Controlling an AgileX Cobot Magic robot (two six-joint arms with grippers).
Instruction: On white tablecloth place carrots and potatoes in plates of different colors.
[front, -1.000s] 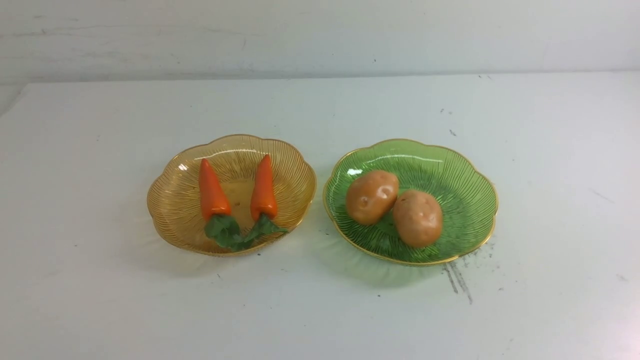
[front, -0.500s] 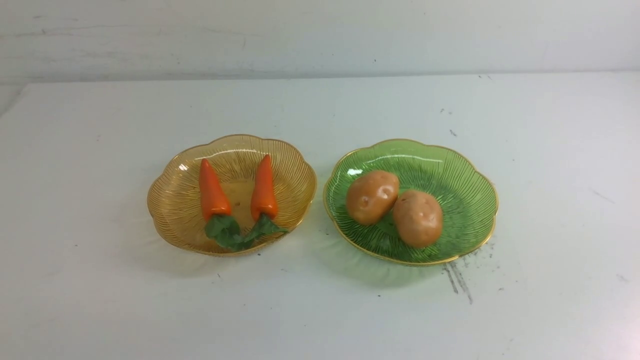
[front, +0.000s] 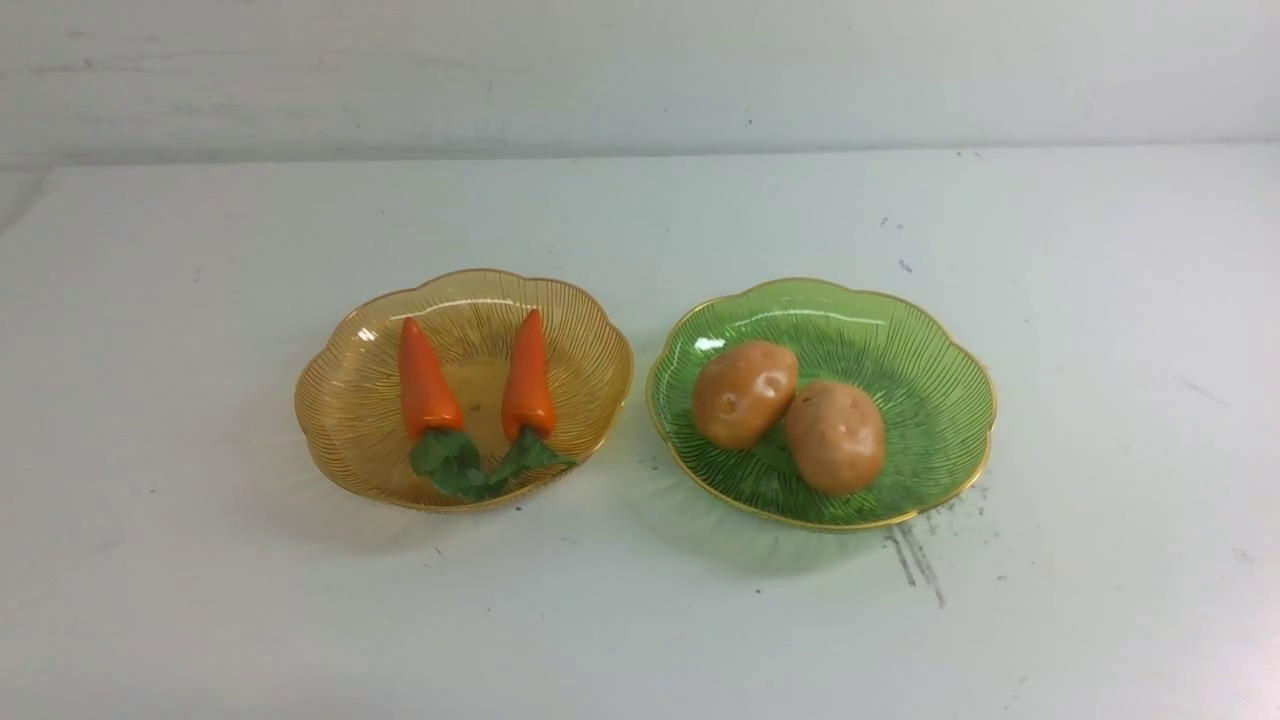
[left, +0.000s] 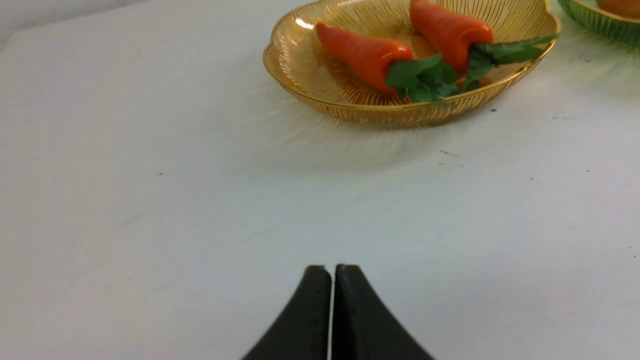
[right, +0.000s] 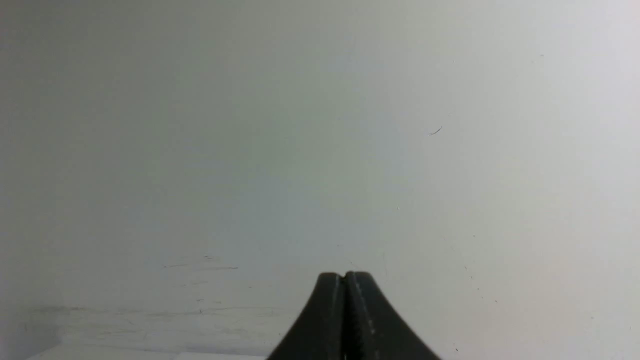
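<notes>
Glossy orange carrots (front: 427, 385); translucent ribbed plastic plates (front: 350, 420); matt dimpled potatoes (front: 744, 393); scuffed white tablecloth (front: 200, 580)

In the left wrist view the green plate (left: 602, 22) is cut off at the 1 o'clock corner, only a strip of rim showing, with a sliver of 1 potato (left: 622, 6) above it. The amber plate (left: 310, 75) loses its far rim at 12 o'clock. Both arms lie outside the front view.

L tool (left: 332, 270) jaws pressed together, empty; R tool (right: 344, 277) same, jaws closed, empty.
</notes>
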